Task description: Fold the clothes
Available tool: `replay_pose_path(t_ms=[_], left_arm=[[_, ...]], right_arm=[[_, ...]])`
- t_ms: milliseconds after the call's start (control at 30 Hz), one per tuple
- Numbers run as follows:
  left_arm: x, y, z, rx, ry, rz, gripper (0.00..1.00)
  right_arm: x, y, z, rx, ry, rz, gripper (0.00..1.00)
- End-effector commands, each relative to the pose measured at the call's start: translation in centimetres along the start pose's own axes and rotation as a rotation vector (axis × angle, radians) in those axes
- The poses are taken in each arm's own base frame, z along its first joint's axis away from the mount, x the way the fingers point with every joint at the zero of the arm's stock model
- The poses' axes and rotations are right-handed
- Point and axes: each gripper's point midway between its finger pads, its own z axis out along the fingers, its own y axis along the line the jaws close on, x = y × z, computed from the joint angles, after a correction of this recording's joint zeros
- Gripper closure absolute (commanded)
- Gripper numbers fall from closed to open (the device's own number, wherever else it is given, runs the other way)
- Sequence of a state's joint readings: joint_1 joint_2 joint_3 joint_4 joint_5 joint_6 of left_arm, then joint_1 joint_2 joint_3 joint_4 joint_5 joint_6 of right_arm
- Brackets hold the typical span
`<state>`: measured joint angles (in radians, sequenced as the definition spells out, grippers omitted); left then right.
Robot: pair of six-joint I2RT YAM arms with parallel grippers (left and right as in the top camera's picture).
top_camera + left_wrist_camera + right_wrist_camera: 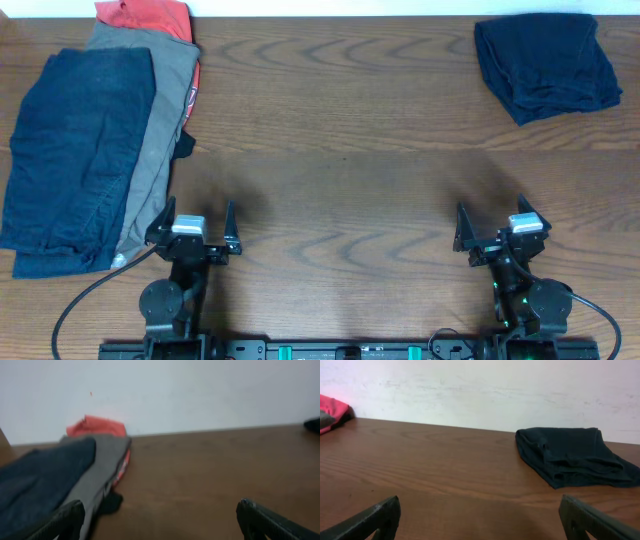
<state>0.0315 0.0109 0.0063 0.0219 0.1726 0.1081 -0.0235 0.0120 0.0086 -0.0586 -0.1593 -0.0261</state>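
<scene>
At the bottom of the overhead frame we find our two arms parked on their bases. The left gripper sits at lower left with its fingers spread wide and nothing between them. The right gripper at lower right is spread just as wide and also carries nothing. Both wrist views agree: we see only one dark fingertip in each bottom corner, with bare wood between. A black cable loops away from the left base towards the lower left corner.

Beyond the fingers the brown wooden table runs across the middle of the frame.

The clothes lie in two places, well apart. Along the left edge we have a pile. A dark blue garment lies on top, its near end just beside the left gripper. A grey garment shows from under its right side. A red garment peeks out at the top left, against the white wall. A small black scrap pokes out from under the grey edge. In the upper right corner a dark navy garment lies alone, loosely folded and rumpled; the right wrist view shows it at right of centre.
</scene>
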Motion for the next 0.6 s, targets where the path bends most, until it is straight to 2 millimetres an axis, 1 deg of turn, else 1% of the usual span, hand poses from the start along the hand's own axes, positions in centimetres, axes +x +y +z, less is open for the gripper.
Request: replay_pose_path(t_ms=[0,67,567], left_arm=[[1.03,0.04,-0.05,-0.005,0.039,0.022,0.02],[1.9,-0.07,-0.1,0.001,0.074,0.016,0.02],[1.88,-0.11,-0.08,0.003,0.074,0.007,0.02]], right_arm=[[0.05,0.19,0.0,-0.006,-0.002,0.002,0.01],[0.05,0.19,0.0,-0.006,-0.002,0.002,0.01],[0.05,0.19,0.0,-0.006,-0.002,0.002,0.01]])
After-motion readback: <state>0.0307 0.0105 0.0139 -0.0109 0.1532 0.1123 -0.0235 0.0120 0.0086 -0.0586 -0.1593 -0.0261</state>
